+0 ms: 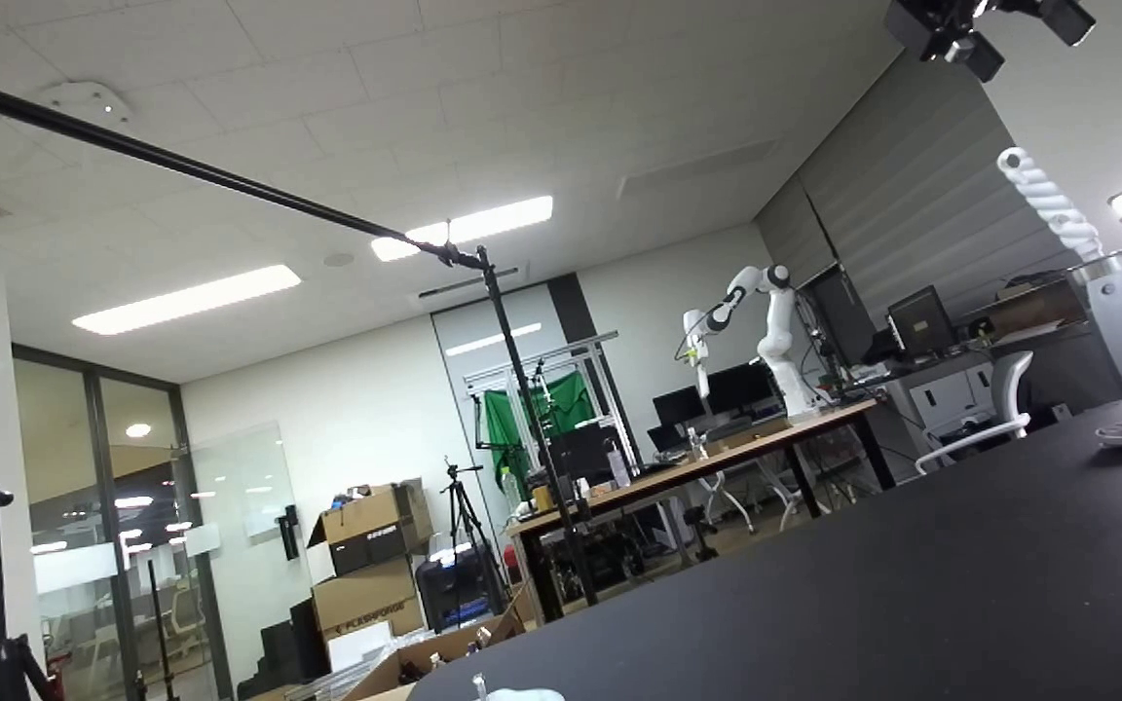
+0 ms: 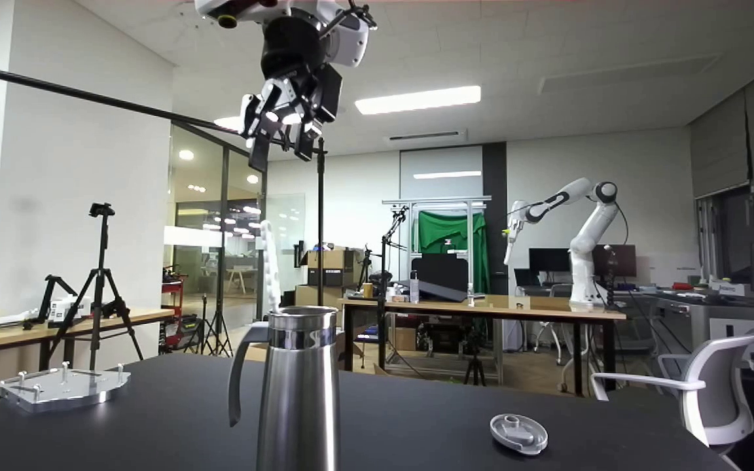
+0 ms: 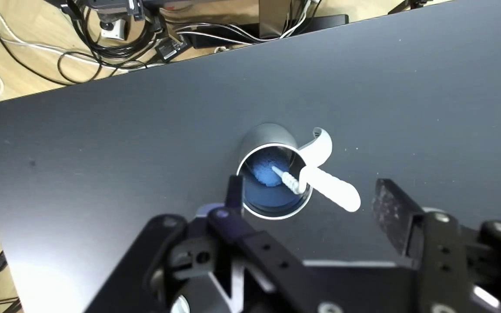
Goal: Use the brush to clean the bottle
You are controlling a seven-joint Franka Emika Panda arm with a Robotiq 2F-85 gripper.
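A dark counter stretches across the wrist view. Above it, in an exterior view, hangs a white-and-black robot arm, ending in a black hand. The hand shows in both exterior views; its two fingers are spread well apart and reach downward, above the bottle and clear of it. Tall and of brushed steel, the bottle stands upright on the counter, mouth open, with a grey handle on its side. A shiny plate set with short pegs lies near the counter's edge, well apart from the bottle. The brush stands in the bottle: its blue head is down inside, and its white, twisted grip pokes out past the rim, tilted toward the bottle's handle. Smallest, a round grey lid lies on the counter, also apart from the bottle.
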